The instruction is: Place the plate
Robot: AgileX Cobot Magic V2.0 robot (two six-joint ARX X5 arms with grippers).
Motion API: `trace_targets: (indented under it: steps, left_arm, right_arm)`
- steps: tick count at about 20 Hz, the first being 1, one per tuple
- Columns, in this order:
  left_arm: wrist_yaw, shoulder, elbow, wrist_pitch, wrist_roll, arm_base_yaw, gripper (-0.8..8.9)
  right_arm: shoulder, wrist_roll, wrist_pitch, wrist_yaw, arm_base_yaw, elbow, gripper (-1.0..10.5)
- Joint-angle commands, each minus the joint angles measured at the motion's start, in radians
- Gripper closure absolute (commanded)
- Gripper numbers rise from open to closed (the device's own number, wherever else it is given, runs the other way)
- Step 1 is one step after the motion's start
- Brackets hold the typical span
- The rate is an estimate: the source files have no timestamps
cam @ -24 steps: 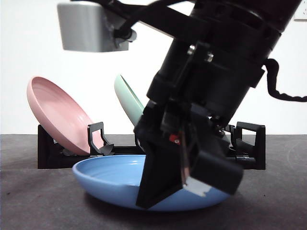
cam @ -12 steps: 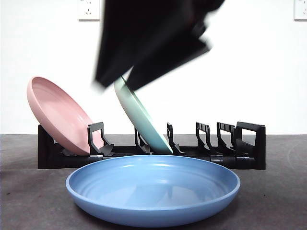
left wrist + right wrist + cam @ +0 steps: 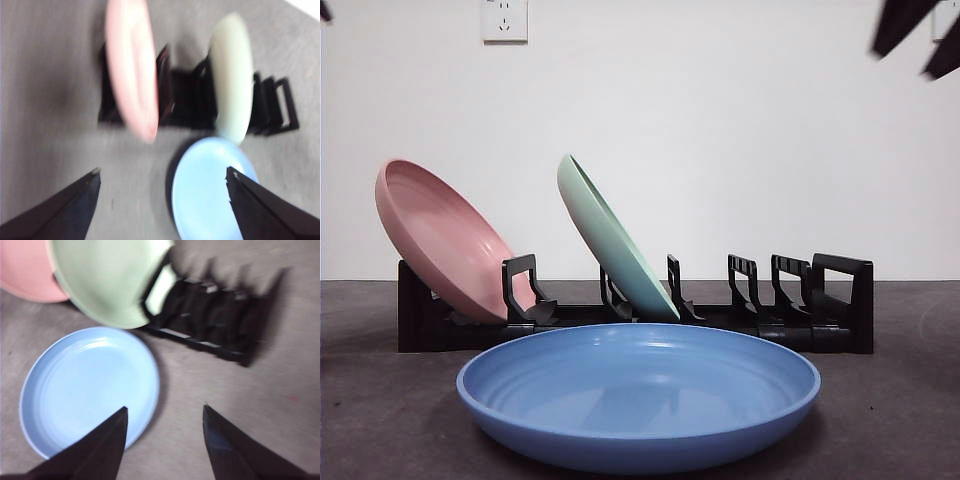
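While front shows only fingertips, wrists show blue plate (image 3: 90,390) free.

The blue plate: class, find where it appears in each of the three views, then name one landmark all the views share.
Front view: the blue plate lies flat on the table, nearest the camera, before the rack.
Left wrist view: low, between the left gripper's open jaws.
Right wrist view: beside the right gripper's open jaws, empty.
Shared landmark: the black rack, holding the green plate.

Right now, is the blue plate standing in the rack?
No. The blue plate lies flat on the table in front of the rack, which holds only the pink plate and green plate.
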Motion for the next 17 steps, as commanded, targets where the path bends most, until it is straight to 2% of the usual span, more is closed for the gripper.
trace_targets:
  steps: [1,4,10,14,17]
  left_arm:
    - [-0.063,0.08,0.095,0.018,0.051,-0.021,4.16]
    - [-0.2,0.226,0.241,0.003,0.082,-0.065,4.16]
    - [-0.376,0.521,0.505,-0.143,0.094,-0.161,4.16]
    - [-0.486,0.658,0.574,-0.179,0.099,-0.201,4.16]
    - [-0.53,0.72,0.578,-0.173,0.105,-0.208,4.17]
  right_arm:
    - [-0.04,-0.026,-0.03,0.001,-0.03,0.009,7.1]
    - [-0.092,-0.026,-0.071,0.001,-0.056,0.009,7.1]
    - [-0.114,-0.02,-0.095,0.001,-0.056,0.009,7.1]
    - [-0.114,-0.02,-0.095,0.001,-0.056,0.009,7.1]
    - [-0.114,-0.021,-0.094,0.001,-0.056,0.009,7.1]
